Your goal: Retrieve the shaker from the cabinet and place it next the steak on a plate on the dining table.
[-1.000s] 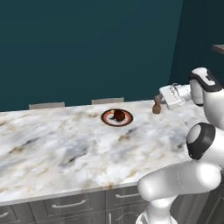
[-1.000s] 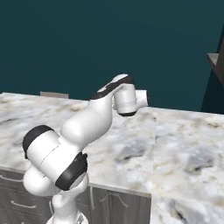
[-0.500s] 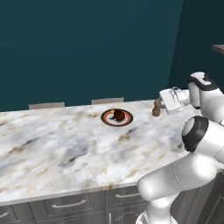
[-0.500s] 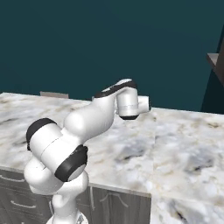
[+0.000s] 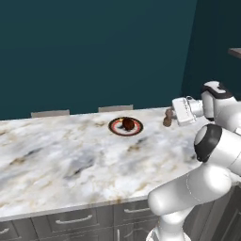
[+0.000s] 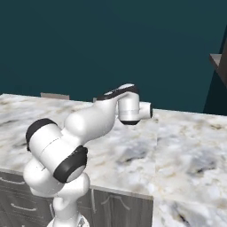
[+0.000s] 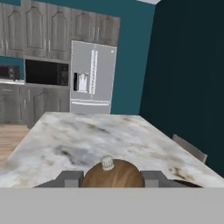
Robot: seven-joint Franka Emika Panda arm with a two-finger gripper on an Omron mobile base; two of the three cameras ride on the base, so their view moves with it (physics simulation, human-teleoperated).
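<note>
One turned wooden shaker [image 5: 167, 117], veined marble dining table [image 5: 70, 160]

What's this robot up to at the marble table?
The white arm's gripper is shut on a small brown wooden shaker and holds it at the far right side of the marble dining table. To its left sits a red-rimmed plate with a dark steak on it. The shaker is not yet beside the plate; a stretch of bare marble lies between them.
</note>
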